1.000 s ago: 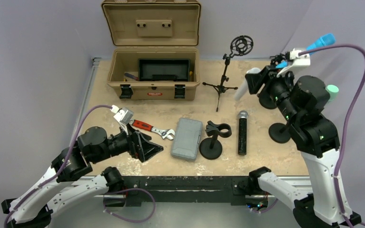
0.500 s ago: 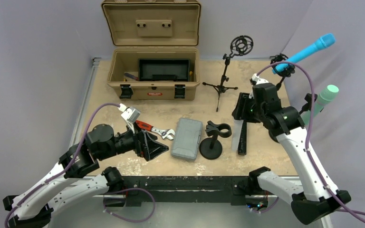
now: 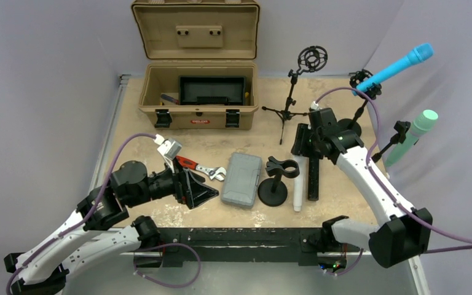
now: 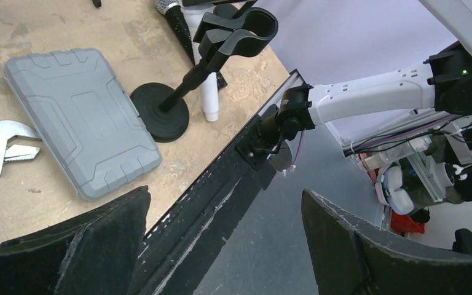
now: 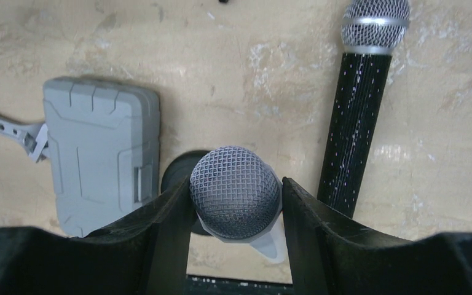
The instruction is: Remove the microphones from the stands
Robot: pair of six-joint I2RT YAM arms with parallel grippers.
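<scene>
Starting at the right gripper point(image 5: 234, 187): fingers clamped either side of the grey mesh head of the white microphone point(image 5: 236, 196), properly pinching it. Hanging tail-down from there, white body sloping toward the near edge, bottom end just beside the round base of the black stand point(image 3: 275, 179). Looks like touching the table point(image 3: 129, 123), can't say for sure. Right beside the stand's clip either way.

Just right of that, a black microphone point(image 5: 359, 117) lying flat on the tabletop, mesh head pointing to the far side. Left of the stand, a grey case point(image 3: 241, 179), then a red-handled wrench point(image 3: 200, 167).

Over at the left gripper point(image 4: 224, 203): spread wide, gripping nothing, hovering around the near table edge.

Further back: open tan toolbox point(image 3: 198, 86), a tripod stand point(image 3: 290, 101) with a shock mount on top, plus a blue mic point(image 3: 399, 62) and a green mic point(image 3: 413, 136) up on their own stands at the right.
</scene>
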